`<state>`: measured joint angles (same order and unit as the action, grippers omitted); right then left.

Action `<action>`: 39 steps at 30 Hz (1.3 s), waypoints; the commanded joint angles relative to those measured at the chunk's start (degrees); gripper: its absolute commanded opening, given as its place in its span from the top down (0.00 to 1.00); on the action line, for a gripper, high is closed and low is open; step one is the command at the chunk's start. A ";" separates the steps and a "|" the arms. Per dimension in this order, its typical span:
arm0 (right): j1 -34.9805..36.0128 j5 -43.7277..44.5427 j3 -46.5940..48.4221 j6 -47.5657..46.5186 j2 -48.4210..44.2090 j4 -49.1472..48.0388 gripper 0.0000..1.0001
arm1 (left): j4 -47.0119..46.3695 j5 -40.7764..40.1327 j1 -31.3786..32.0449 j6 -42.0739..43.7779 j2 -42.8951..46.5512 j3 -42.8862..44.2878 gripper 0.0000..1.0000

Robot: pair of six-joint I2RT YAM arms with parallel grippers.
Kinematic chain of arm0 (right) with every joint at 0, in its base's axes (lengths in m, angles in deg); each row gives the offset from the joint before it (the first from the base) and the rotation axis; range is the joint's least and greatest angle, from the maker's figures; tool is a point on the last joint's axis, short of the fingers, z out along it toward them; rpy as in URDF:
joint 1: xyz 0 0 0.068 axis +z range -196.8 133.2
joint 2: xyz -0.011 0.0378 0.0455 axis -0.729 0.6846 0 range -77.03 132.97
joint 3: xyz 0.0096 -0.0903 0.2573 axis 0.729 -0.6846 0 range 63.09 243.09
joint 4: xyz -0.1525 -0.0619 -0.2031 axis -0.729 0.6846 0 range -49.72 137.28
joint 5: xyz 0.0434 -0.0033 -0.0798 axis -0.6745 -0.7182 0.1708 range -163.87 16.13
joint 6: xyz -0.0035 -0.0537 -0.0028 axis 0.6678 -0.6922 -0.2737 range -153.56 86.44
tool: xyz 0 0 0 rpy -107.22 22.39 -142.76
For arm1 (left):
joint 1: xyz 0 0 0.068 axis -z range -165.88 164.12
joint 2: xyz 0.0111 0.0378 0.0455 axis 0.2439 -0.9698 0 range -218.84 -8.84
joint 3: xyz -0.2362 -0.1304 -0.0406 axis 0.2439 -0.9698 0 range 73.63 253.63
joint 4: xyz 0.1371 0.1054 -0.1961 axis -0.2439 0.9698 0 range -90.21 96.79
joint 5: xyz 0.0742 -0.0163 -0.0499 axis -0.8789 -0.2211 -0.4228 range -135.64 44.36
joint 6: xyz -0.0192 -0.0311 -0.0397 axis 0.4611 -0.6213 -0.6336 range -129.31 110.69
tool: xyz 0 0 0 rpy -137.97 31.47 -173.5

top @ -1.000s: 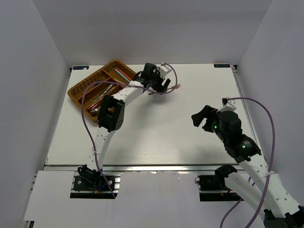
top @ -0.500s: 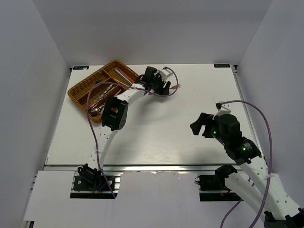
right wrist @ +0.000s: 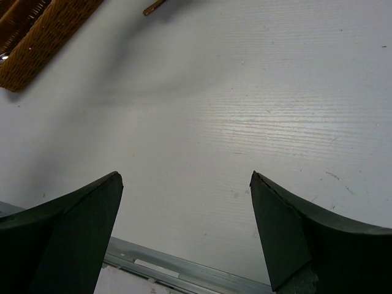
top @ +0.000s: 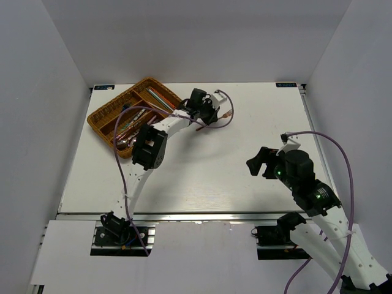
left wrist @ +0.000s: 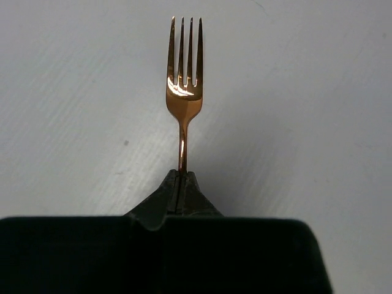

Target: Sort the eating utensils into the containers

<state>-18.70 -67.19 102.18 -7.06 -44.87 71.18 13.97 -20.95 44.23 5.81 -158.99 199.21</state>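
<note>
Left fingers point(left wrist: 165, 199) pinch rose-gold fork point(left wrist: 183, 92); right fingers point(right wrist: 61, 236) wide, empty.

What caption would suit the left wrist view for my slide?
Left gripper shut on the handle of a rose-gold fork, tines pointing away, against the white table.

Bright even light, probably overhead, soft shadows, glare on fork point(left wrist: 182, 101), left hand point(left wrist: 182, 177) blurred
</note>
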 commanded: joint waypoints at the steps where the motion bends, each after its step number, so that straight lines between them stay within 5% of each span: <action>1: -0.23 0.09 1.25 -1.01 -1.22 -0.31 0.11 | 3.94 -1.49 4.25 2.46 5.29 -7.00 1.00; 10: -0.24 -1.58 1.69 -1.63 -1.58 -1.27 0.11 | -16.79 6.51 0.75 -1.49 33.99 -23.79 1.00; 17: -0.15 -5.61 0.90 -2.33 -2.37 -3.29 0.11 | -10.35 17.75 -17.93 19.89 48.61 -36.71 1.00; 21: -0.15 -9.39 0.29 -2.24 -3.77 -4.17 0.11 | -4.61 16.02 -27.63 31.01 51.09 -40.41 1.00; 26: -0.15 -11.07 -1.12 -2.51 -5.00 -4.26 0.11 | -14.69 19.68 -40.36 33.06 52.94 -49.89 1.00; 32: -0.15 -12.39 -1.74 -2.68 -5.44 -4.26 0.11 | -15.49 20.05 -44.34 39.28 45.48 -51.14 1.00; 39: -0.15 -11.86 -3.14 -2.60 -4.22 -4.44 0.11 | -17.08 29.80 -48.30 39.11 38.18 -45.96 1.00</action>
<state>-18.70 -78.71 99.60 -8.56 -49.76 68.84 -1.01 1.97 -2.72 43.27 -121.44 149.24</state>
